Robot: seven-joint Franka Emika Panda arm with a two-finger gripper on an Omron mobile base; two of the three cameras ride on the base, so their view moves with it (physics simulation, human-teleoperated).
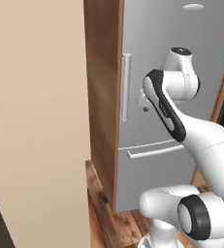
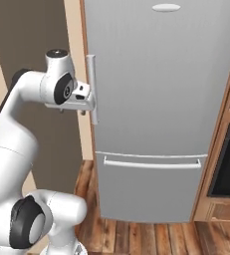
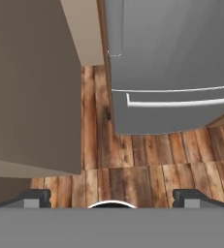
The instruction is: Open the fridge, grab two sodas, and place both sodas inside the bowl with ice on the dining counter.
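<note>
The tall grey-silver fridge (image 2: 156, 99) stands shut, and its front also shows in the left base view (image 1: 171, 29). Its long vertical bar handle (image 2: 92, 89) runs down the door's left edge. My gripper (image 2: 88, 102) is in front of the fridge at about handle height, still well short of this handle. The gripper (image 1: 141, 99) is open. In the hand view the fingertips (image 3: 36, 198) stand wide apart with nothing between them. The handle's lower end (image 3: 114, 29) is above them and the drawer handle (image 3: 176, 102) to the right. The sodas are hidden behind the door. Bowl and dining counter are out of view.
A brown wood side panel (image 1: 103, 97) and a beige wall (image 1: 36, 121) close in on the fridge's left. On its right a wooden cabinet holds a dark oven (image 2: 228, 159). Plank floor (image 3: 147, 169) lies below the lower drawer (image 2: 151, 189).
</note>
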